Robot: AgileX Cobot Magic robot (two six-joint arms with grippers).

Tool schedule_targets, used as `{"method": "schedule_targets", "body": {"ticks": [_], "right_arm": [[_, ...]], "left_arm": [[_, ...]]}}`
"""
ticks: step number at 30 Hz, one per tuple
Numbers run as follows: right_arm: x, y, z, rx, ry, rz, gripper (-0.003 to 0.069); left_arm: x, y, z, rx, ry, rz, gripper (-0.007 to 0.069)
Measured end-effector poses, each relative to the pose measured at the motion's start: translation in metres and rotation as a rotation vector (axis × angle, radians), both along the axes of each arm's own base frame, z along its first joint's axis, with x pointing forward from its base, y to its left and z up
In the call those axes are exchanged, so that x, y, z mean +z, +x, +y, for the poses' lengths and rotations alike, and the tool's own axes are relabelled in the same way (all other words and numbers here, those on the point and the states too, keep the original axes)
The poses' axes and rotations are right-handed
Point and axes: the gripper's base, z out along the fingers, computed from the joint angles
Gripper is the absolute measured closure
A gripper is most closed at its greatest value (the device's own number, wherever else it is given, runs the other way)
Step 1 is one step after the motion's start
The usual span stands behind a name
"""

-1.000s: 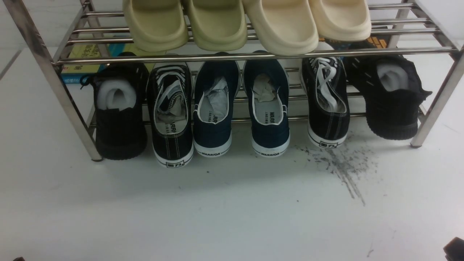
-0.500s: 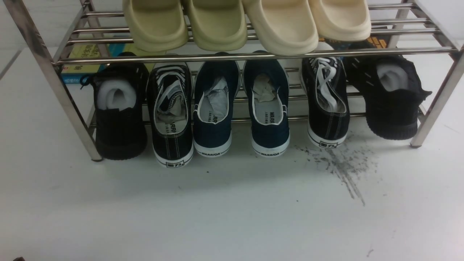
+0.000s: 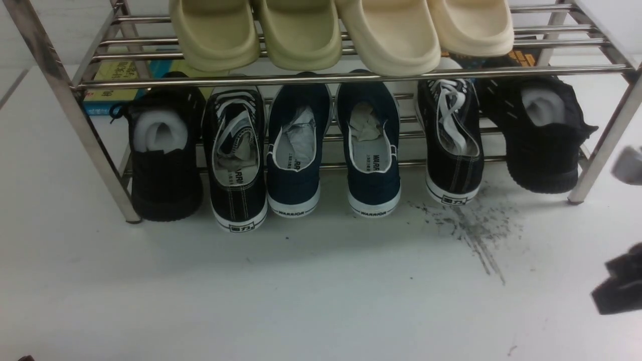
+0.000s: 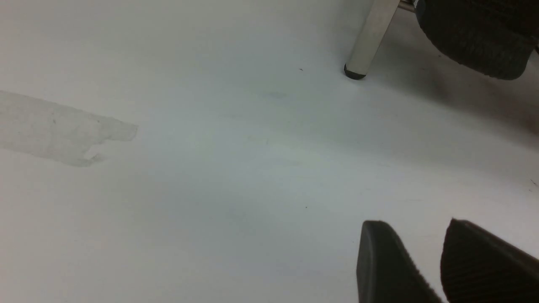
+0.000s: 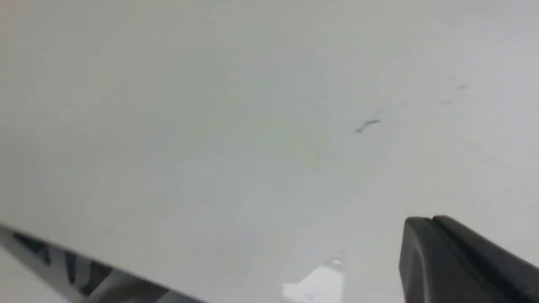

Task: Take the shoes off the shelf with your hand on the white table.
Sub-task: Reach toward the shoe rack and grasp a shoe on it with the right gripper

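While the navy-blue canvas slip-on shoes are set mid-row on the steel-rod shelf's lower tier, heels near, long axes near-to-far, they are found far-left of the blurred black right end effector, seemingly pressed together; the left end effector is seen spread.

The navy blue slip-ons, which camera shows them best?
The front view: both navy slip-ons sit side by side on the lower tier of the shelf, heels toward the camera. The left wrist view shows white table, a shelf leg and a black shoe; the right wrist view mostly table. Neither shows them.
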Motion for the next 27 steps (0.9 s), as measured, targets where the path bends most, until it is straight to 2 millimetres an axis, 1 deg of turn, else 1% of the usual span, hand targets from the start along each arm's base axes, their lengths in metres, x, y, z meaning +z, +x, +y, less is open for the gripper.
{"method": "schedule_targets", "body": {"ticks": [3, 4, 5, 7, 8, 10, 13, 14, 15, 16, 18, 20, 24, 27], "right_arm": [[0.009, 0.010, 0.034, 0.098, -0.021, 0.014, 0.0657], [0.011, 0.012, 0.043, 0.115, -0.041, 0.011, 0.0657], [0.014, 0.015, 0.057, 0.132, -0.078, 0.001, 0.0657], [0.018, 0.020, 0.075, 0.134, -0.132, -0.029, 0.0656], [0.022, 0.025, 0.090, 0.124, -0.176, -0.059, 0.0653], [0.026, 0.033, 0.110, 0.098, -0.225, -0.097, 0.0642], [0.032, 0.046, 0.136, 0.057, -0.258, -0.146, 0.0609], [0.033, 0.052, 0.147, 0.050, -0.268, -0.171, 0.0582], [0.034, 0.053, 0.150, 0.054, -0.274, -0.178, 0.0578], [0.034, 0.058, 0.156, 0.049, -0.274, -0.189, 0.0559], [0.032, 0.074, 0.178, 0.055, -0.291, -0.227, 0.0489], [0.028, 0.082, 0.186, 0.058, -0.301, -0.237, 0.0447], [0.017, 0.104, 0.203, 0.053, -0.323, -0.270, 0.0335], [0.011, 0.118, 0.213, 0.046, -0.327, -0.322, 0.0284]], "left_arm": [[0.000, 0.000, 0.000, 0.000, 0.000, 0.000, 0.0385], [0.000, 0.000, 0.000, 0.000, 0.000, 0.000, 0.0385], [0.000, 0.000, 0.000, 0.000, 0.000, 0.000, 0.0385], [0.000, 0.000, 0.000, 0.000, 0.000, 0.000, 0.0385], [0.000, 0.000, 0.000, 0.000, 0.000, 0.000, 0.0385], [0.000, 0.000, 0.000, 0.000, 0.000, 0.000, 0.0385], [0.000, 0.000, 0.000, 0.000, 0.000, 0.000, 0.0385], [0.000, 0.000, 0.000, 0.000, 0.000, 0.000, 0.0385], [0.000, 0.000, 0.000, 0.000, 0.000, 0.000, 0.0385], [0.000, 0.000, 0.000, 0.000, 0.000, 0.000, 0.0385], [0.000, 0.000, 0.000, 0.000, 0.000, 0.000, 0.0385], [0.000, 0.000, 0.000, 0.000, 0.000, 0.000, 0.0385], [0.000, 0.000, 0.000, 0.000, 0.000, 0.000, 0.0385], [0.000, 0.000, 0.000, 0.000, 0.000, 0.000, 0.0385]]}}
